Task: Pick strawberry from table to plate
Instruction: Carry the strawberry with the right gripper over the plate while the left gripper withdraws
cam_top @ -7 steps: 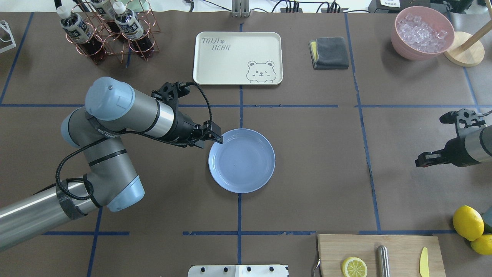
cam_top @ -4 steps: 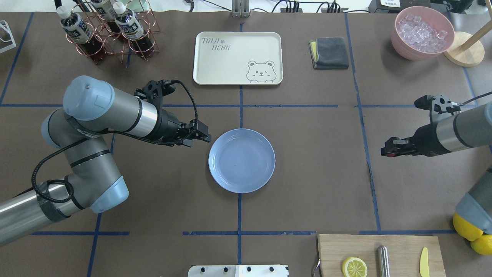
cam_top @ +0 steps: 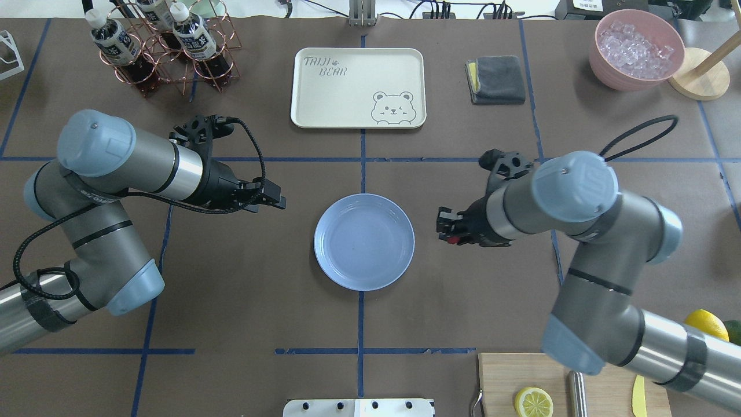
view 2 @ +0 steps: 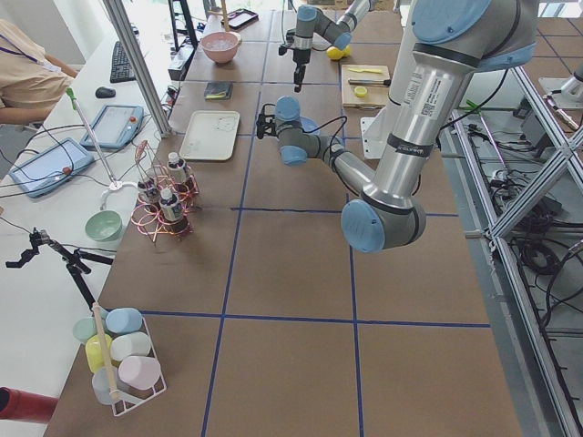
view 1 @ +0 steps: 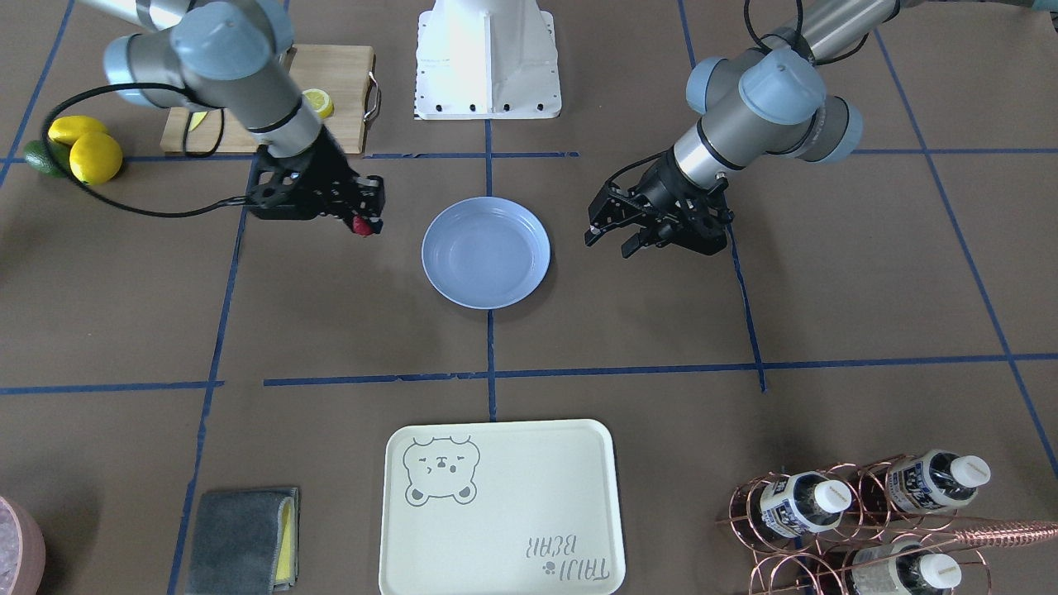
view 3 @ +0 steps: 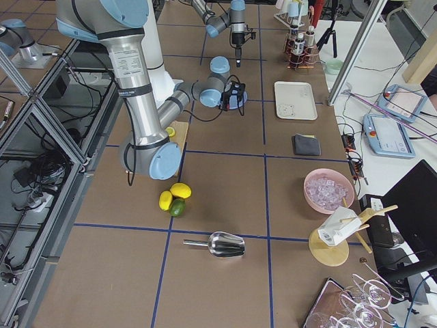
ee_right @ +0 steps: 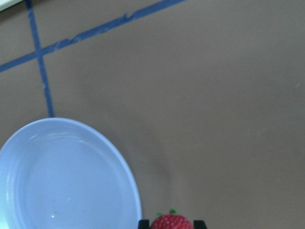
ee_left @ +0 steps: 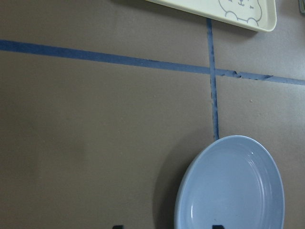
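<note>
The strawberry (ee_right: pixel 171 223), dark red with green at one end, is held off the table (cam_top: pixel 463 301) in my right gripper (cam_top: pixel 447 229), which is shut on it. It hangs just right of the round light-blue plate (cam_top: pixel 364 242), short of the rim. The front-facing view shows the same red berry (view 1: pixel 360 225) at that gripper's (view 1: pixel 369 216) tip. My left gripper (cam_top: pixel 277 201) hovers to the left of the plate, open and holding nothing. The plate (view 1: pixel 486 252) has nothing on it.
A cream bear tray (cam_top: pixel 358 87) lies behind the plate. A bottle rack (cam_top: pixel 156 46), a grey cloth (cam_top: pixel 496 79) and a pink bowl of ice (cam_top: pixel 635 49) line the back. A cutting board (cam_top: pixel 521 370) with a lemon half (cam_top: pixel 533 402) sits front right, near whole lemons (cam_top: pixel 706 324).
My left arm has drawn back to the left, off the plate's rim. My right arm has swung in from the far right to beside the plate, carrying the strawberry.
</note>
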